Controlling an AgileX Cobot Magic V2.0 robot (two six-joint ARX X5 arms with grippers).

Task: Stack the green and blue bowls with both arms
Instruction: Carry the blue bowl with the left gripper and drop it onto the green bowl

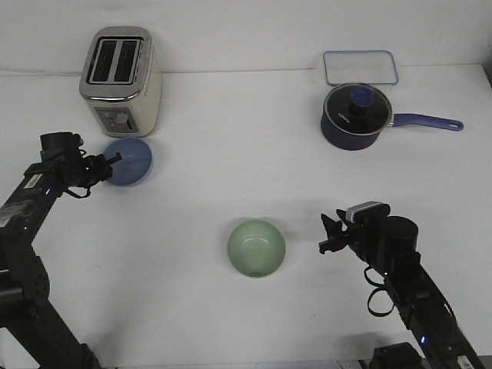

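Blue bowl (129, 161): far left, just in front of the toaster (121, 79).
Green bowl (257, 247): near centre, upright, alone.
Left gripper (110, 164): fingers at the blue bowl's left rim; contact unclear.
Right gripper (329, 233): right of the green bowl, apart; fingers parted.
Navy saucepan (354, 117): far right, lidded.
Clear lid (360, 68): behind the saucepan, partly hidden.

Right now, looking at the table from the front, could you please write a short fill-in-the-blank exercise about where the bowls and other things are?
1. The left tool is at the rim of the small round matte ____ bowl.
2. The pale green round bowl sits on the white table with its opening facing ____.
3. The blue bowl stands just in front of the silver ____.
4. The dark navy pot has a ____ handle.

Missing words: blue; up; toaster; purple
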